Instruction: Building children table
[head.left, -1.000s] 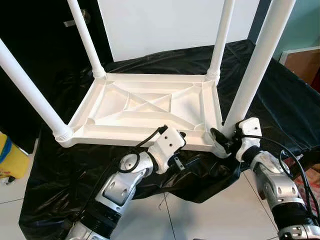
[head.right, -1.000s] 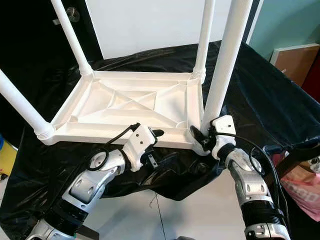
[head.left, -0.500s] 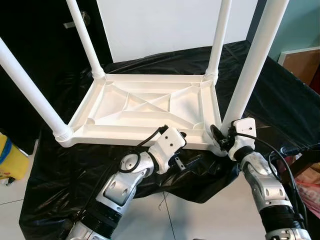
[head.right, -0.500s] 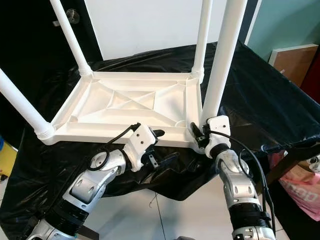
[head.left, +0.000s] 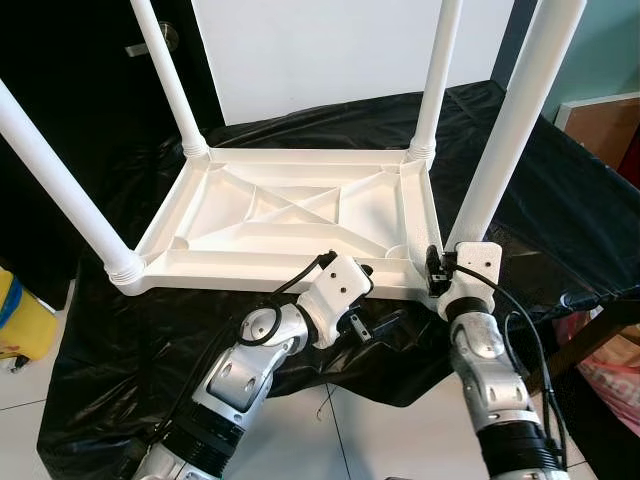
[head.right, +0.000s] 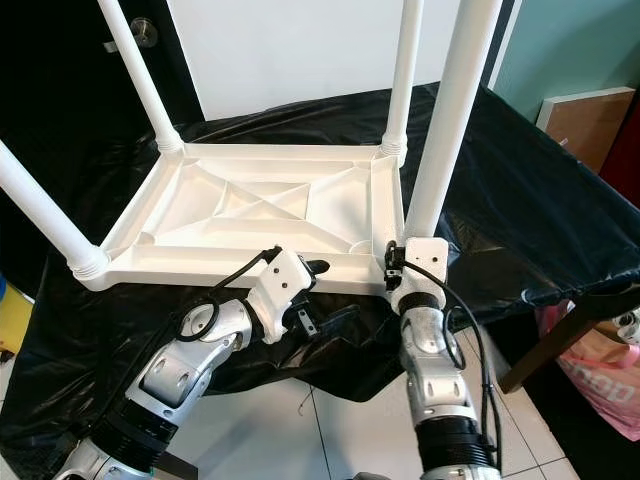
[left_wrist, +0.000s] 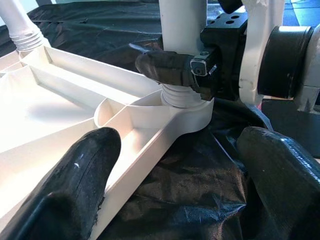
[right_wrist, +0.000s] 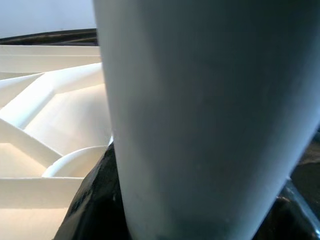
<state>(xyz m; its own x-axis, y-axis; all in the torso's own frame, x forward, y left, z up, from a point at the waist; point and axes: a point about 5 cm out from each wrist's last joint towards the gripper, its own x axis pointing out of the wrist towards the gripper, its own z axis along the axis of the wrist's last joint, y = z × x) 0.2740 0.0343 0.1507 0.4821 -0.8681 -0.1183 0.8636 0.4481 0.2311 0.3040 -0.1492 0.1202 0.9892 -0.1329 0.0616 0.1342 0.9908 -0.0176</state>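
Note:
The white children's table (head.left: 290, 215) lies upside down on a black sheet (head.left: 560, 210), with all its legs standing up. My right gripper (head.left: 437, 275) is shut around the base of the near right leg (head.left: 505, 130), just above its threaded collar. One of its black fingers (left_wrist: 170, 67) wraps across the leg. That leg (right_wrist: 210, 115) sits close against the right wrist camera. My left gripper (left_wrist: 175, 175) stands open astride the table's near rim. One finger (left_wrist: 75, 185) is over the ribbed underside and the other finger (left_wrist: 280, 170) is over the sheet.
The sheet-covered surface ends just in front of me, above the tiled floor (head.left: 400, 430). A yellow thing (head.left: 20, 320) stands low on the left. A brown board (head.left: 600, 125) and a pink bag (head.left: 610, 365) are on the right. A dark door (head.left: 90, 60) lies behind.
My right forearm has swung from the right to almost under the near right leg, and its wrist has turned around the leg's base. The left arm and the table have not moved.

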